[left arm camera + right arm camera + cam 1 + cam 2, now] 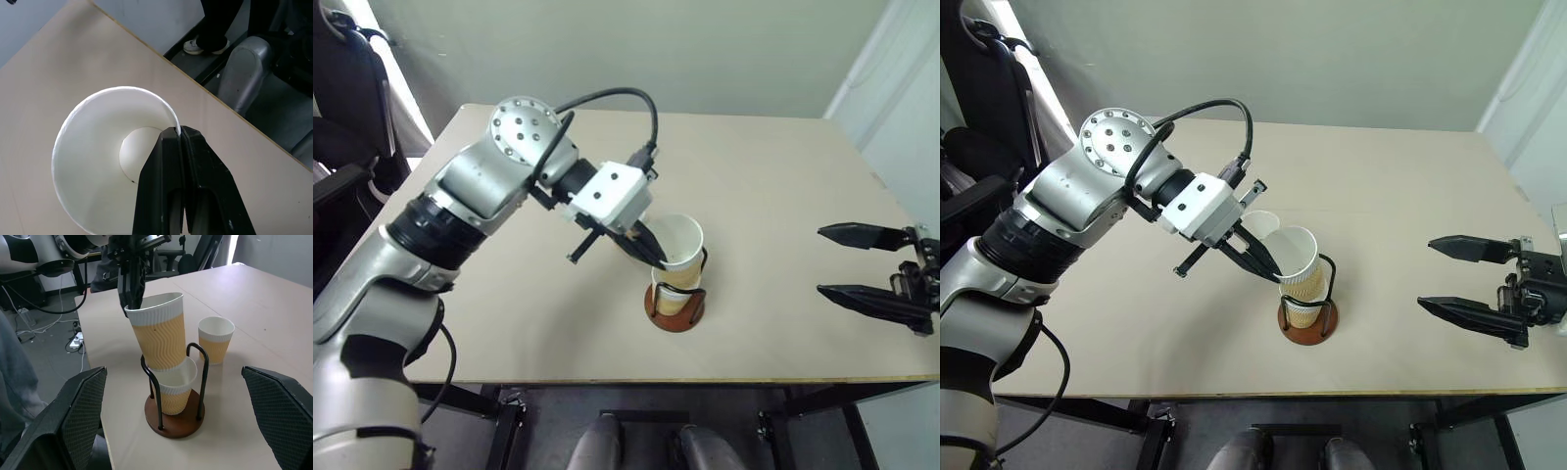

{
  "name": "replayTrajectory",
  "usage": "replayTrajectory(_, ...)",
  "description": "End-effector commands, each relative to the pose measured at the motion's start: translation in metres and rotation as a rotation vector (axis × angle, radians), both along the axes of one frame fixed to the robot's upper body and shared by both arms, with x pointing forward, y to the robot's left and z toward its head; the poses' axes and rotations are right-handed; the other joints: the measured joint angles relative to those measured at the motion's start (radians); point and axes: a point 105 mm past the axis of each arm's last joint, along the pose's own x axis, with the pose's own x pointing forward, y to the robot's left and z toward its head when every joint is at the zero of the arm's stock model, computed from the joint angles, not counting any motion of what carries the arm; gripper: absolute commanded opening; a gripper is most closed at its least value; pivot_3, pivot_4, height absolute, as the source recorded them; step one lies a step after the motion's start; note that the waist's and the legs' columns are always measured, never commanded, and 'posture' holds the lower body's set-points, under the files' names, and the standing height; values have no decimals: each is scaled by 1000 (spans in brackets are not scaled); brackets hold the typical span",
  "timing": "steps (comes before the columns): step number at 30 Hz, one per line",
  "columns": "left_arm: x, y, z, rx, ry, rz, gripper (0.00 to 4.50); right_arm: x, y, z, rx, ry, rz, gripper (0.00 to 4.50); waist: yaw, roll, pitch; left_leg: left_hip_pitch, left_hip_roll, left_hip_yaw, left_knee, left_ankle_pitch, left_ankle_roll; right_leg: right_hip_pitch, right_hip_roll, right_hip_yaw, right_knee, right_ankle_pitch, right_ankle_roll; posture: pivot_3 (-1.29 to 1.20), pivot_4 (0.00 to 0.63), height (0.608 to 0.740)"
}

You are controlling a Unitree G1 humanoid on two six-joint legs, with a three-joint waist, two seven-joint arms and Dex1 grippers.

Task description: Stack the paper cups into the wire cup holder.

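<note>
The wire cup holder (pixel 174 423) stands near the table's front edge with one paper cup (pixel 172 390) seated in it. A second paper cup (pixel 159 335) leans tilted with its bottom inside that seated cup. My left gripper (pixel 652 251) is shut on this tilted cup's white rim, one finger inside and one outside, as the left wrist view shows at the fingertips (pixel 171 139). A third paper cup (pixel 216 340) stands upright on the table just behind the holder. My right gripper (pixel 822 260) hovers open to the right of the holder, well apart from it, with nothing between its fingers.
The beige table (pixel 754 157) has bare room to the right of and behind the holder. Its front edge (pixel 724 379) runs close to the holder's base. A black chair (pixel 347 88) stands off the table's left side.
</note>
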Motion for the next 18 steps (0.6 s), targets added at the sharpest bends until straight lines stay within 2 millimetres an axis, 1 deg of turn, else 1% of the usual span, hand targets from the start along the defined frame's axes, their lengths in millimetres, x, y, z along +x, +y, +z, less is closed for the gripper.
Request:
replayTrajectory(1,0,-2,1,17,-28,-24,39,-5,-1,11,-17,-56,-1,4500,0,0,0,0,0,0,0,0,0,0,0,0,0,0,0,0,150,740)
replayTrajectory(2,2,-3,2,16,-24,-11,410,-5,-1,11,-18,-57,-2,4500,1,0,0,0,0,0,0,0,0,0,0,0,0,0,0,0,150,740)
replayTrajectory(3,4,-4,2,13,-27,-3,567,-4,-1,11,-18,-57,-3,4500,2,0,0,0,0,0,0,0,0,0,0,0,0,0,0,0,150,740)
replayTrajectory(5,7,-5,1,15,-38,5,1171,-3,-1,11,-18,-57,-4,4500,2,0,0,0,0,0,1,0,0,0,0,0,0,0,0,0,150,740)
replayTrajectory(8,11,-4,0,12,-53,10,2308,0,-1,10,-20,-57,-8,4500,2,0,0,0,0,0,1,0,0,0,0,0,0,1,0,0,150,740)
replayTrajectory(10,15,-6,2,-5,-70,12,2982,2,0,10,-20,-57,-10,4500,2,0,0,0,0,0,1,0,0,0,0,0,0,1,1,0,150,740)
replayTrajectory(12,22,-8,9,-49,-88,29,3695,4,1,9,-21,-57,-11,4500,3,0,0,-1,0,0,1,0,0,0,0,0,0,1,1,0,150,740)
replayTrajectory(14,34,-11,23,-145,-103,100,4461,5,1,9,-21,-57,-12,4500,4,0,0,-1,0,0,2,0,1,0,0,0,-1,1,2,0,150,740)
replayTrajectory(15,48,-1,24,-151,-115,185,4461,5,1,9,-22,-58,-12,4500,3,0,0,-1,0,0,2,0,1,0,0,0,-1,2,2,0,150,740)
replayTrajectory(16,58,7,23,-147,-122,244,4461,5,1,8,-22,-59,-13,4500,3,0,0,-1,0,0,2,0,1,0,0,0,-1,2,2,0,150,740)
replayTrajectory(18,80,30,16,-127,-86,400,4461,5,2,8,-23,-60,-13,4500,3,2,0,-1,0,0,1,-1,1,0,0,1,-1,2,2,0,150,740)
